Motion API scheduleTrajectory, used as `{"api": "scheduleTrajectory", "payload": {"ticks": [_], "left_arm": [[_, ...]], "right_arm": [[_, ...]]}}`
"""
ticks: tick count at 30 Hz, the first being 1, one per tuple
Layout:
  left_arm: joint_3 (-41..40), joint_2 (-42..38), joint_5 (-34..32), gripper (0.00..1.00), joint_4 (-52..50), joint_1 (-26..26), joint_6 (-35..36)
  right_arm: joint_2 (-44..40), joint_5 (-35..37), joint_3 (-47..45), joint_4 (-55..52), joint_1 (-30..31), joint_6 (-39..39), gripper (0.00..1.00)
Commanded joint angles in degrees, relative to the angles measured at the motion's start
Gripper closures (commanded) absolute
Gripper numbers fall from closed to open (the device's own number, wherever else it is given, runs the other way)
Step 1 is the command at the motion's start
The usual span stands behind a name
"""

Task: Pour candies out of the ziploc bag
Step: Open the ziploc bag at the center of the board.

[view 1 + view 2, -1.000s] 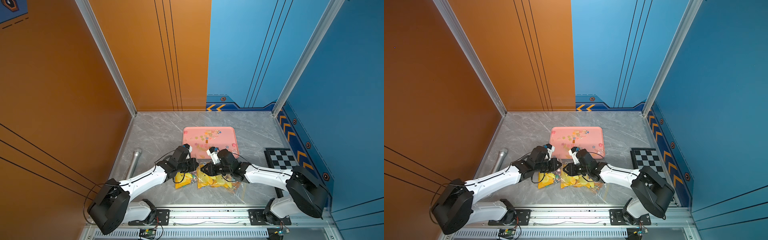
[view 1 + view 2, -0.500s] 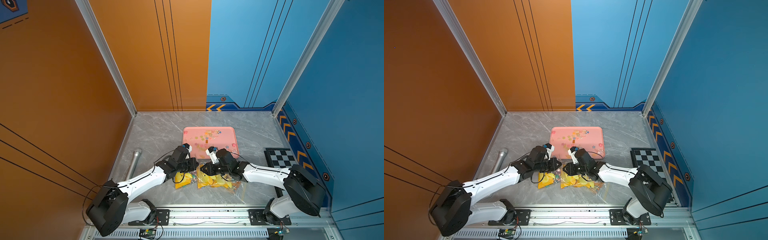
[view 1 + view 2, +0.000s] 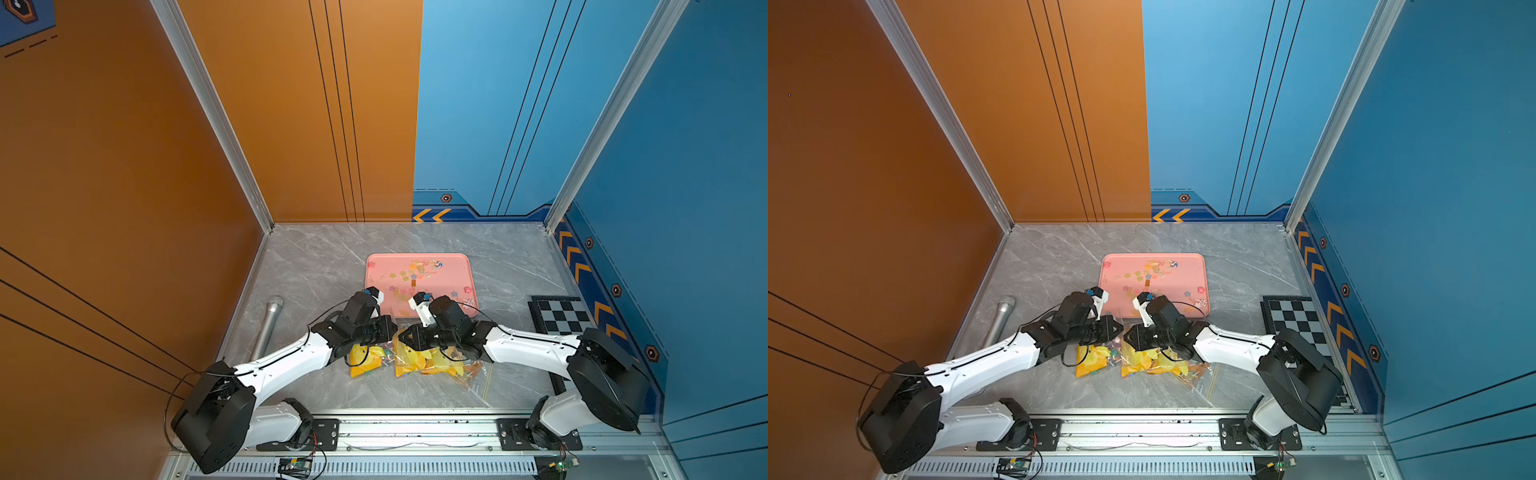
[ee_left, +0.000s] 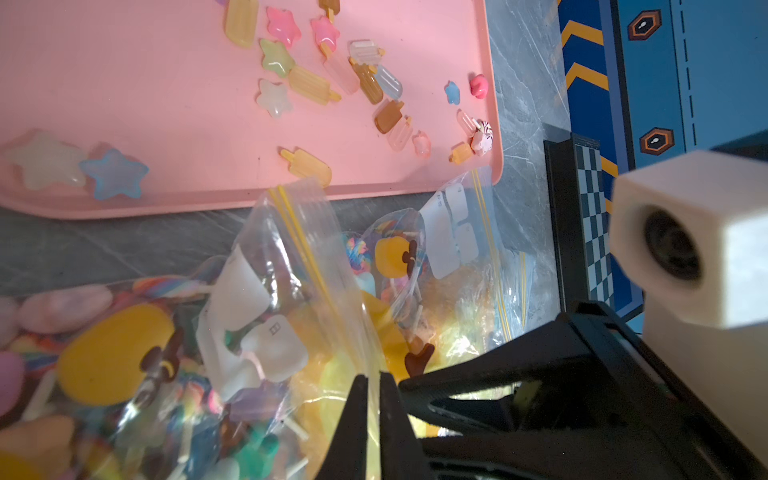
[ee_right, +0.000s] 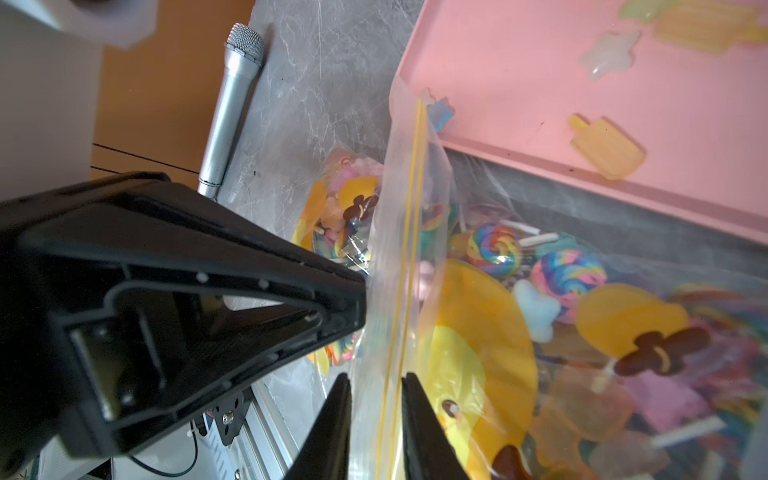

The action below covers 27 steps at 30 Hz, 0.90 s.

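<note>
A clear ziploc bag (image 3: 440,363) with a yellow zip line lies on the grey table in front of the pink tray (image 3: 457,266). It is full of candies (image 5: 565,274): swirled lollipops, stars and yellow pieces. More candies (image 3: 411,276) lie scattered on the tray. My left gripper (image 4: 374,376) is shut on a fold of the bag's film near the mouth (image 4: 291,216). My right gripper (image 5: 376,376) faces it tip to tip, its jaws still apart on either side of the bag's zip rim (image 5: 409,208). Both grippers meet over the bag in both top views (image 3: 392,330) (image 3: 1126,336).
A second small bag of sweets (image 3: 363,359) lies under the left wrist. A silver microphone (image 3: 270,320) lies on the table's left side. A black-and-white checkerboard (image 3: 561,313) lies at the right, beside the blue wall. The front rail (image 3: 415,428) runs close in front of the bags.
</note>
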Motion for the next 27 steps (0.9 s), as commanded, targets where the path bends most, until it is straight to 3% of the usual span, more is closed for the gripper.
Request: {"api": "scheduleTrajectory", "payload": {"ticks": [1, 17, 27], "left_arm": [[0.3, -0.15, 0.18, 0.89, -1.15, -0.19, 0.43], [1.74, -0.17, -0.04, 0.87, -2.69, -0.45, 1.22], [2.25, -0.54, -0.14, 0.75, -2.89, -1.23, 1.19]], "right_arm": [[-0.23, 1.24, 1.57, -2.87, 0.45, -1.74, 0.76], [0.73, 1.57, 2.45, -3.65, 0.37, -1.98, 0.8], [0.88, 1.61, 2.9, -4.9, 0.45, -2.77, 1.0]]}}
